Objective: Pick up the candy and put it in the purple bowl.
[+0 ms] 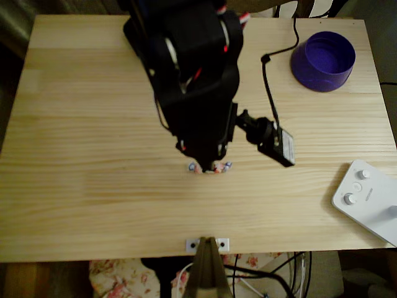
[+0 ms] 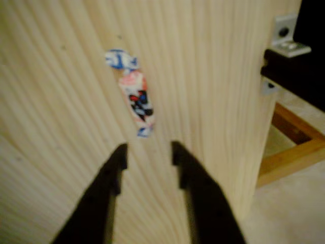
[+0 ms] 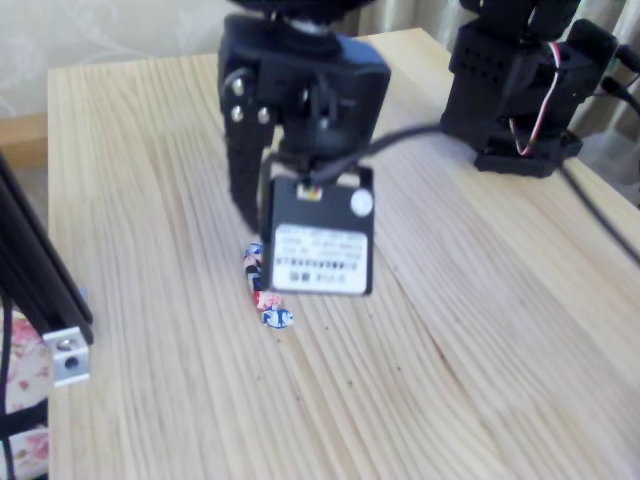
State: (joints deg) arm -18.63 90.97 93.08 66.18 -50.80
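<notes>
Pale pine table (image 1: 93,205) under candy (image 2: 136,99)

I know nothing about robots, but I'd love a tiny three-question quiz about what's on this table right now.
1. True or false: the candy already lies inside the purple bowl.
2. In the wrist view, how does the gripper stand?
A. shut on the candy
B. open, with the candy just beyond its tips
C. open above the bowl
3. Fill in: in the overhead view, the white device with round knobs sits at the table's lower ______ corner.

Key:
1. False; it lies on the wooden table, far from the bowl.
2. B
3. right
</notes>
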